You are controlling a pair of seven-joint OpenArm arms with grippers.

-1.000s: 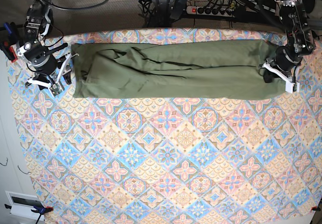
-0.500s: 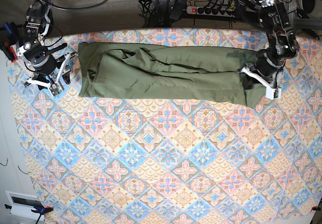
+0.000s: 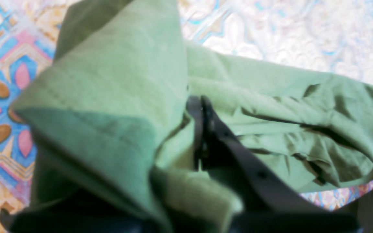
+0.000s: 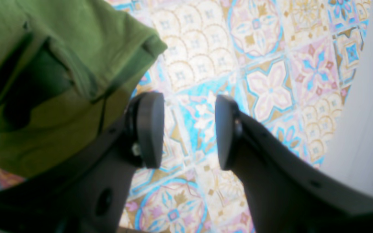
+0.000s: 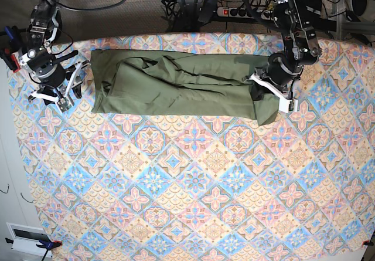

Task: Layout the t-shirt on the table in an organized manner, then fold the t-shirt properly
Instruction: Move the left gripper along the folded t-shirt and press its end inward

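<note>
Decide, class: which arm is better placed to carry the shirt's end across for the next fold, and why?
Left. The left gripper is shut on the t-shirt, that end lifted off the table. The right gripper hangs open beside the cloth, holding nothing.

An olive-green t-shirt [image 5: 176, 82], folded into a long rumpled band, lies across the table's [image 5: 193, 202] 12 o'clock edge. Its 3 o'clock end is lifted and doubled back. The table shows blue, pink and cream tile-patterned cloth.

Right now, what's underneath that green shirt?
The t-shirt lies on the table, whose tile-patterned cloth shows all around it. The left gripper pinches one end. Whatever lies beneath the shirt is covered.
</note>
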